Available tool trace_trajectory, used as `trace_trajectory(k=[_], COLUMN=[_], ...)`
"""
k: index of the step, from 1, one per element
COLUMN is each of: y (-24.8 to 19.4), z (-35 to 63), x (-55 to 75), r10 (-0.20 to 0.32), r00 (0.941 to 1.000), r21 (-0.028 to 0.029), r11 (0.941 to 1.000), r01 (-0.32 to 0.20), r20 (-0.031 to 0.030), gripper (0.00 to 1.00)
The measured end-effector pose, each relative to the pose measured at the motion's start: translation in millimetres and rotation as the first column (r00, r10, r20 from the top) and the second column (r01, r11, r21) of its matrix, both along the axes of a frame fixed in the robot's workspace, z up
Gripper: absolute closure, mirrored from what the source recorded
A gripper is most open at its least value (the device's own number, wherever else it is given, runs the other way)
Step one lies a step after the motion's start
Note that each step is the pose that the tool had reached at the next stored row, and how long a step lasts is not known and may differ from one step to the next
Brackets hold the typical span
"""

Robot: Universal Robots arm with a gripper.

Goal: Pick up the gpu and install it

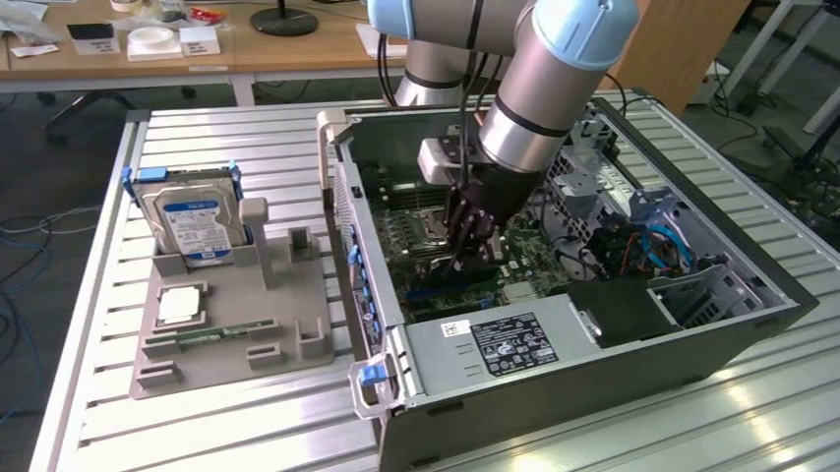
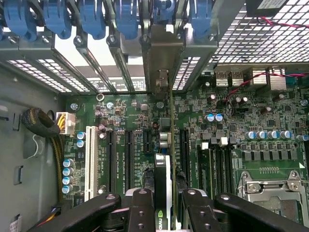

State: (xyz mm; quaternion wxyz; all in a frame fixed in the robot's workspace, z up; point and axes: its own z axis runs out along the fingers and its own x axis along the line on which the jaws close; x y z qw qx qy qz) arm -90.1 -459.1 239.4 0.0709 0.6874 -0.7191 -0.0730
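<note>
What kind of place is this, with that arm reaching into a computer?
Probably a robotics lab or workshop. An opened computer case lies on a slatted metal table, a grey tray beside it holds a hard drive, and wooden desks with office clutter stand behind.

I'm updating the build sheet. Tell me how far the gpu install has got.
Done: the gpu is off the parts tray and inside the open computer case. In hand: the gripper is shut on the gpu, held edge-on over the motherboard, its bracket at the rear slot openings. Left: whether it is seated cannot be told.
</note>
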Motion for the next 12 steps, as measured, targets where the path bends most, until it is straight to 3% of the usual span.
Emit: trace_trajectory(k=[12], y=[0.1], z=[-2.6], x=[-0.7], r10=[0.0], r00=[1.0], r21=[0.0003], r11=[1.0], r01=[0.0], r20=[0.0004], gripper=[0.73])
